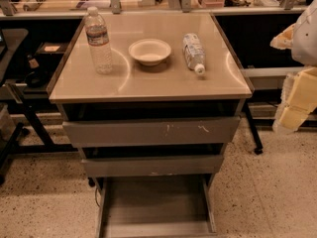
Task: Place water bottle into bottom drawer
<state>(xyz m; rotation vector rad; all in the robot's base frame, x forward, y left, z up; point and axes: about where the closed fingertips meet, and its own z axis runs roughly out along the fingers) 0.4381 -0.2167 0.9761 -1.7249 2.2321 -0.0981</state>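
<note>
The water bottle point(98, 41) stands upright on the left of the cabinet top point(148, 83). It is tall, clear and ribbed, with a white cap and a narrow label band. The bottom drawer point(156, 202) is pulled out toward me at floor level, and its flat grey floor is bare. My gripper point(296, 105) hangs at the right edge of the view, beside the cabinet and well to the right of the bottle. It touches nothing that I can see.
A white bowl point(149, 51) sits at the middle of the top. A shorter bottle with a white-blue label point(193, 52) lies on its side to the bowl's right. The scratched top drawer point(148, 131) and the plain middle drawer point(151, 165) stick out slightly. Tables and clutter stand behind.
</note>
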